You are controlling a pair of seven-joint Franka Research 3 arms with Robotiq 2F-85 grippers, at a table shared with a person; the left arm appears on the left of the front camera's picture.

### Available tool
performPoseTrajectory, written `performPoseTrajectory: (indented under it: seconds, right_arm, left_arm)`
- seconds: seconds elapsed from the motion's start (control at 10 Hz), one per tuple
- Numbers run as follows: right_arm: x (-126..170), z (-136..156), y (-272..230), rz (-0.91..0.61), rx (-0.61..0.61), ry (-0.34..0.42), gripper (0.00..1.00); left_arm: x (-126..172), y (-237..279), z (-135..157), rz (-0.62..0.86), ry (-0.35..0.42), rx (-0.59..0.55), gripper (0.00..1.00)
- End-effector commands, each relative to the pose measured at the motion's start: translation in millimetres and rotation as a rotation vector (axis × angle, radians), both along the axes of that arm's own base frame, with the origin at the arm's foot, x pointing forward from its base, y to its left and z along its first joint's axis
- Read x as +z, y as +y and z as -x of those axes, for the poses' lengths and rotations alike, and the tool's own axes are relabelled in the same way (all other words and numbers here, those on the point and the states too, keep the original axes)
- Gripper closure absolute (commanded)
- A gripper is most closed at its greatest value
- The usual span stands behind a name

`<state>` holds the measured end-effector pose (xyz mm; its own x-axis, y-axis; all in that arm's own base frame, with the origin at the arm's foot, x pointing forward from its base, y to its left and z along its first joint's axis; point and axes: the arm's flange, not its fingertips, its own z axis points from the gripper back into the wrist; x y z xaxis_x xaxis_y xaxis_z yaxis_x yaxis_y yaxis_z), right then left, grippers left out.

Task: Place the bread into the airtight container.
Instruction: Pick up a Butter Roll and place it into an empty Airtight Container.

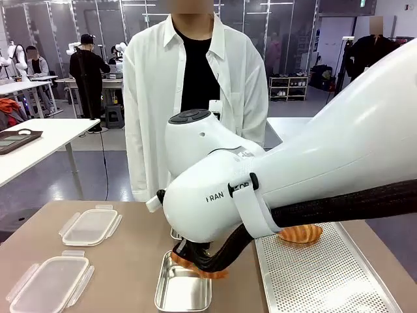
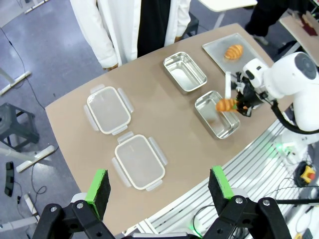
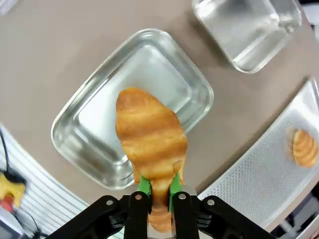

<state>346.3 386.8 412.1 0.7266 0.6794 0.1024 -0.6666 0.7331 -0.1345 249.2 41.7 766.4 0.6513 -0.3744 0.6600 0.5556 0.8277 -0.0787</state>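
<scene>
Croissant (image 3: 149, 137) is clenched in the right gripper's (image 3: 158, 188) jaws, jutting past the fingertips over the steel container (image 3: 97, 117). The wrist points downward. The left gripper (image 2: 159, 186) hangs with jaws released.

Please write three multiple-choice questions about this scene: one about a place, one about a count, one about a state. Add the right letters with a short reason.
1. Where is the croissant that the right gripper holds? A) above a steel container B) on the perforated tray C) on a lid
2. How many clear plastic lids lie on the table? A) one B) two C) four
3. What is the left gripper's state? A) open, empty B) shut on a lid C) shut on a croissant
Answers: 1 A, the container lies below it; 2 B, two lie side by side; 3 A, its green pads stand apart, nothing between.
</scene>
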Motion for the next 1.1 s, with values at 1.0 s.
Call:
performPoseTrajectory:
  seconds: [1.0]
  right_arm:
    - [-39.0,-36.5,11.6,-0.212,-0.764,0.141,1.00]
  left_arm:
    - [1.5,0.0,0.2,-0.007,-0.007,-0.014,0.00]
